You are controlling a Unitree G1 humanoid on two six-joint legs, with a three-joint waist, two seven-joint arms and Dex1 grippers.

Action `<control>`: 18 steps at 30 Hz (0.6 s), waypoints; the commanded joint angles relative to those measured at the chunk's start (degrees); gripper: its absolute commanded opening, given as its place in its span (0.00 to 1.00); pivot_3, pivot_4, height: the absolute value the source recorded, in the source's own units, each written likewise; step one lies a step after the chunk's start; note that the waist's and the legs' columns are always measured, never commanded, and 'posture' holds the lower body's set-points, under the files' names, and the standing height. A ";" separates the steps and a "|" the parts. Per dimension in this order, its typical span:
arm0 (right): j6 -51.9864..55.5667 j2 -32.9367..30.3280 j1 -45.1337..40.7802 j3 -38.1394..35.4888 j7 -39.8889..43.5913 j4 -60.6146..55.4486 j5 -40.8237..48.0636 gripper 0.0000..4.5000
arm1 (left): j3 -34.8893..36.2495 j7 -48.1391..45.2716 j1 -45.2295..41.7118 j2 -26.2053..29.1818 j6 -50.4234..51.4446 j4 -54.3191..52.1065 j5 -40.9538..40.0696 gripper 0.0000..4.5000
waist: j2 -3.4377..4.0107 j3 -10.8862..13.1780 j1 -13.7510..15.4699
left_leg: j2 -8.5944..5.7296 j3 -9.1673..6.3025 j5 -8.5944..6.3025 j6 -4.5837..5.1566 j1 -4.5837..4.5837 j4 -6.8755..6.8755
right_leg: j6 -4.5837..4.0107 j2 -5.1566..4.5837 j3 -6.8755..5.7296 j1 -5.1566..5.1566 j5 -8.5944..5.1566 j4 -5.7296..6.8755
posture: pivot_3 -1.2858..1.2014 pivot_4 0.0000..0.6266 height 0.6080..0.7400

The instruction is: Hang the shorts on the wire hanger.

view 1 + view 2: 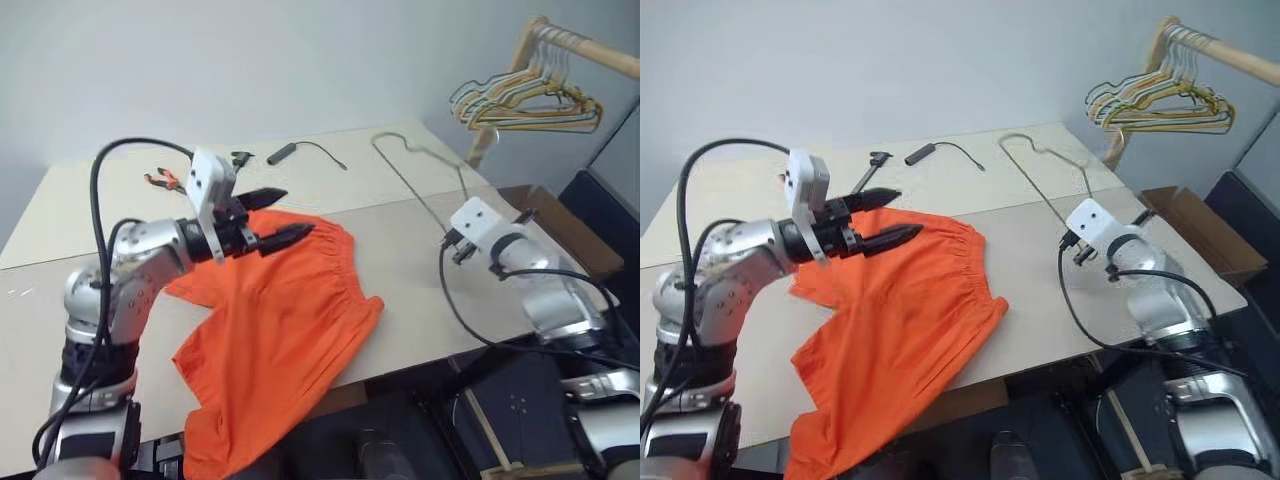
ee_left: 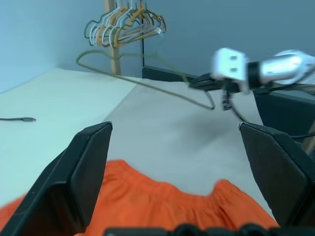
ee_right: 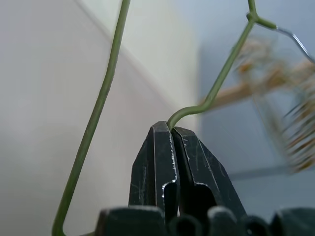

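Bright orange shorts [image 1: 280, 320] lie crumpled, draping over the table edge; the thin wire hanger [image 1: 420, 190] tilts beyond them.

One pair of orange shorts [image 1: 280, 320] lies on one table [image 1: 400, 270]. One bare wire hanger [image 1: 415, 185] is up off the table. One bunch of coloured hangers [image 1: 525, 105] hangs from one wooden rail [image 1: 590, 48]; their exact number cannot be told. One black cable [image 1: 305, 150] and one small orange-handled tool [image 1: 162, 180] lie at the far edge. Two grippers show: left [image 1: 278, 215], right [image 3: 172, 132].
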 commanded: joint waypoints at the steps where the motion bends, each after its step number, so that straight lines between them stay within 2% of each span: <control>1: -26.05 -6.05 -1.20 0.57 -7.67 4.22 -8.21 0.01 | -0.13 -4.41 -7.70 1.94 0.76 5.89 -0.07 1.00 | 0.00 0.00 -0.73 | -0.02 0.00 0.01 -0.01 0.01 0.02 | 0.01 -0.03 0.00 0.03 0.00 0.02 | 0.46 0.00 1.00; 9: -52.36 -9.64 -7.46 -0.81 -22.63 13.51 -20.16 0.01 | -9.88 -17.89 -15.88 6.28 2.81 13.42 3.89 1.00 | -0.02 -0.02 -3.96 | -0.07 0.14 0.06 0.03 0.27 0.04 | 0.20 -0.07 0.34 0.25 0.08 0.02 | 0.45 0.00 1.00; 14: -58.11 -10.08 -10.24 -0.72 -26.44 13.84 -25.32 0.01 | -16.46 -21.75 -18.76 5.06 2.78 17.36 8.69 1.00 | -0.03 -0.03 -5.49 | -0.08 0.30 0.06 0.07 0.30 0.05 | 0.33 -0.06 0.59 0.25 0.15 0.00 | 0.44 0.00 1.00; 18: -59.65 -9.97 -11.04 -0.87 -27.25 13.49 -27.72 0.01 | -17.66 -23.00 -19.39 3.41 1.25 18.92 10.95 1.00 | -0.03 -0.03 -6.57 | -0.07 0.42 0.04 0.13 0.35 0.05 | 0.39 -0.09 0.72 0.25 0.18 0.00 | 0.43 0.00 1.00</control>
